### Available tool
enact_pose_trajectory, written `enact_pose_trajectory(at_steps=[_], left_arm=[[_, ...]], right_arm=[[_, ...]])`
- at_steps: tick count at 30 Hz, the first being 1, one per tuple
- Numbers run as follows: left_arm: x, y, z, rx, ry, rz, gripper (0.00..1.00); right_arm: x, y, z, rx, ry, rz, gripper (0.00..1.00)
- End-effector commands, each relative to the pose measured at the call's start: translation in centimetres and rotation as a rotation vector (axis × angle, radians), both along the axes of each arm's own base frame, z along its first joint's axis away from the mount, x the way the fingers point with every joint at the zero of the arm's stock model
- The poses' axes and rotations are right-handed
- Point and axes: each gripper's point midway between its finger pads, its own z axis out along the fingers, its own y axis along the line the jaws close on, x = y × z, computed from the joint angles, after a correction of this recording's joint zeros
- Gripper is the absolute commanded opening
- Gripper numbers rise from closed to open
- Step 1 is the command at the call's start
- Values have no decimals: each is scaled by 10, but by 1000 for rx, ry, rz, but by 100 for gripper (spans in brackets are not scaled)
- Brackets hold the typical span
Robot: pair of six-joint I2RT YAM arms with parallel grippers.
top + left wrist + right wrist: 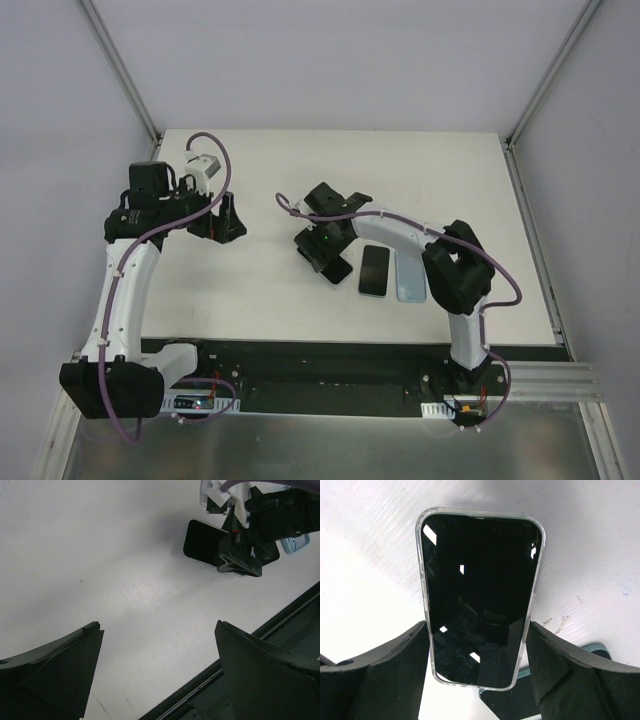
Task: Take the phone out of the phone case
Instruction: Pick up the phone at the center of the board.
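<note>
Right gripper (476,630) fingers (395,670) sit on either side of the phone (480,590) at its near end, pressing against both long sides of its clear phone case (480,513), so the grip is closed on the case. The phone faces screen up, near the middle of the white table (365,555). Left gripper (157,627) hangs well apart to the left, jaws spread wide and holding nothing.
</note>
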Motion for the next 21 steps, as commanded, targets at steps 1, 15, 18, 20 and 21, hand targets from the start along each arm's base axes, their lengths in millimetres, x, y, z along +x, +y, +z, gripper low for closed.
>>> enact_pose_trajectory(at_steps=[1, 15, 18, 20, 21], left_arm=[[12, -4, 19, -51, -39, 5, 99], [31, -28, -5, -240, 166, -30, 97], [41, -38, -7, -314, 247, -43, 95], [47, -45, -7, -345, 284, -55, 94], [50, -50, -8, -352, 303, -63, 93]], right_arm=[[-3, 3, 45, 89, -44, 3, 18], [-10, 7, 101, 204, -78, 17, 17], [-12, 9, 115, 233, -89, 27, 17], [-14, 12, 123, 247, -103, 38, 17], [-15, 12, 128, 254, -113, 47, 17]])
